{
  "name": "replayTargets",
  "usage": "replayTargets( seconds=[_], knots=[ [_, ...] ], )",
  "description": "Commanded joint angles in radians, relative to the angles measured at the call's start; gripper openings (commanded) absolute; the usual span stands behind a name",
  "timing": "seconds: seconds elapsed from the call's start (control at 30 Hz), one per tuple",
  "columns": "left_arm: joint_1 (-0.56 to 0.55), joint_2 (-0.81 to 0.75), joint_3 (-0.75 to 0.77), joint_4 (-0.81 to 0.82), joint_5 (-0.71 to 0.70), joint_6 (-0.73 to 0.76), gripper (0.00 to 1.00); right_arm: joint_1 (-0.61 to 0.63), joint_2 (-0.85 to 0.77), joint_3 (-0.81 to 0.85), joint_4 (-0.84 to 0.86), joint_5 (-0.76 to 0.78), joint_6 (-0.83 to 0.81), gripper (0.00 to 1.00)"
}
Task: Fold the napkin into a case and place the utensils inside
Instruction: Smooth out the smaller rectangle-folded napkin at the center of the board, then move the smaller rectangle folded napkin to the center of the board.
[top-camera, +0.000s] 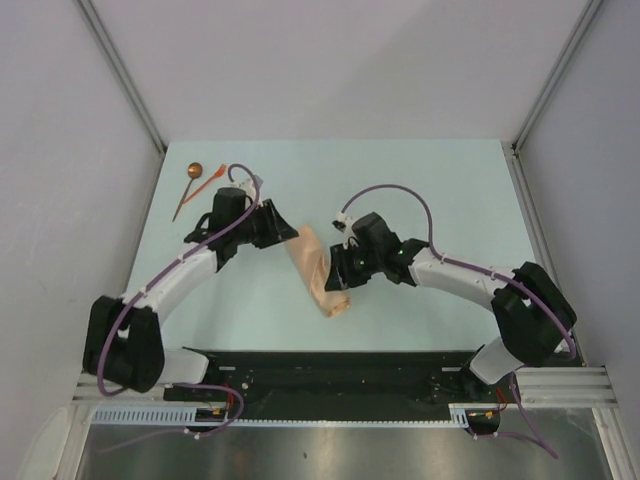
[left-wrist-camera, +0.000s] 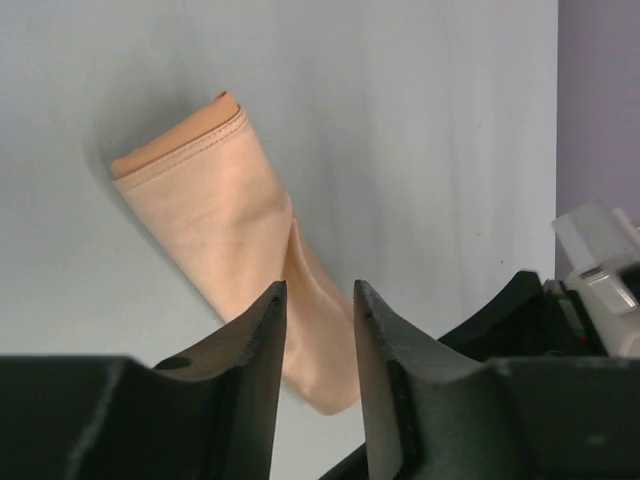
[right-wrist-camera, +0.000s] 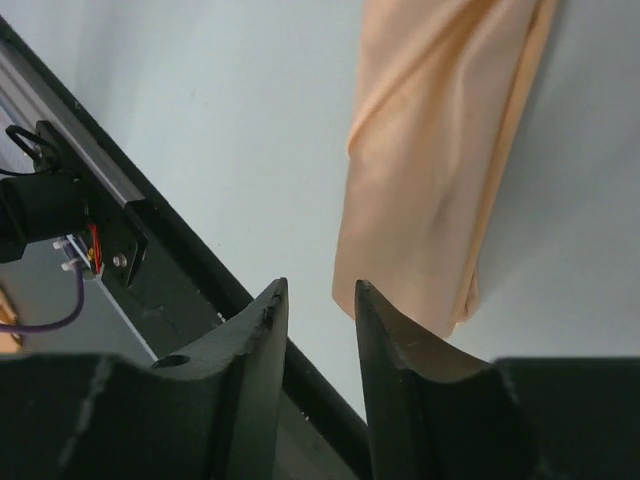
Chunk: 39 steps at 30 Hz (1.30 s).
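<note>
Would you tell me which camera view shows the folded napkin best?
The left wrist view: the napkin lies almost wholly in frame, close, with its stitched edge clear. The top view shows it far smaller; the right wrist view shows only one end.

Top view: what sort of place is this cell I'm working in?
Probably a robotics lab test cell: a pale table boxed in by plain white walls with metal frame posts, and two arms bolted to a metal rail at its near edge.

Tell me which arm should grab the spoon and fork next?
Probably left. Its gripper is nearer the spoon and fork; the right gripper sits beyond the folded napkin.
</note>
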<state>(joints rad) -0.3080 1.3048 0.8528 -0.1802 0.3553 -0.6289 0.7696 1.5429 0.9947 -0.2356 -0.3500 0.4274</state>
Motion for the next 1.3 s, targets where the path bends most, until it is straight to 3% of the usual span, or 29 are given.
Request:
replayTargets(
  seconds=[0.0,0.1,0.27,0.47,0.6,0.77,0.83,0.93,1.0,1.1,1.27],
  knots=[
    [-0.019,0.184,0.055,0.115,0.151,-0.037,0.33,-0.004,0.029,-0.097,0.174,-0.058,0.093,0.32],
    [-0.037,0.292,0.098,0.146,0.125,-0.058,0.31,-0.018,0.077,-0.146,0.222,-0.056,0.082,0.23],
    [-0.046,0.482,0.181,0.176,0.082,-0.071,0.26,-0.072,0.100,-0.205,0.275,-0.064,0.047,0.22],
    [-0.040,0.562,0.213,0.166,0.019,-0.077,0.25,-0.102,0.141,-0.208,0.266,-0.089,-0.022,0.22],
    [-0.043,0.446,0.193,0.151,-0.007,-0.081,0.29,-0.090,0.097,-0.154,0.171,-0.034,-0.058,0.26],
    [-0.043,0.242,0.149,0.108,-0.026,-0.069,0.54,-0.023,0.001,0.005,-0.089,0.176,-0.090,0.46],
    [-0.042,0.148,0.137,0.059,-0.030,-0.049,0.56,0.036,-0.006,0.073,-0.162,0.225,-0.070,0.53],
    [-0.031,0.009,0.089,0.015,-0.042,-0.034,0.56,0.108,0.012,0.102,-0.148,0.226,0.000,0.55],
    [-0.011,-0.073,0.068,-0.025,-0.056,-0.026,0.56,0.135,0.048,0.107,-0.081,0.229,0.046,0.54],
    [0.026,-0.217,0.048,-0.090,-0.087,0.003,0.56,0.197,0.121,0.113,0.026,0.261,0.135,0.44],
    [0.084,-0.380,0.066,-0.220,-0.105,0.069,0.59,0.266,0.261,0.199,0.067,0.313,0.151,0.26]
  ],
)
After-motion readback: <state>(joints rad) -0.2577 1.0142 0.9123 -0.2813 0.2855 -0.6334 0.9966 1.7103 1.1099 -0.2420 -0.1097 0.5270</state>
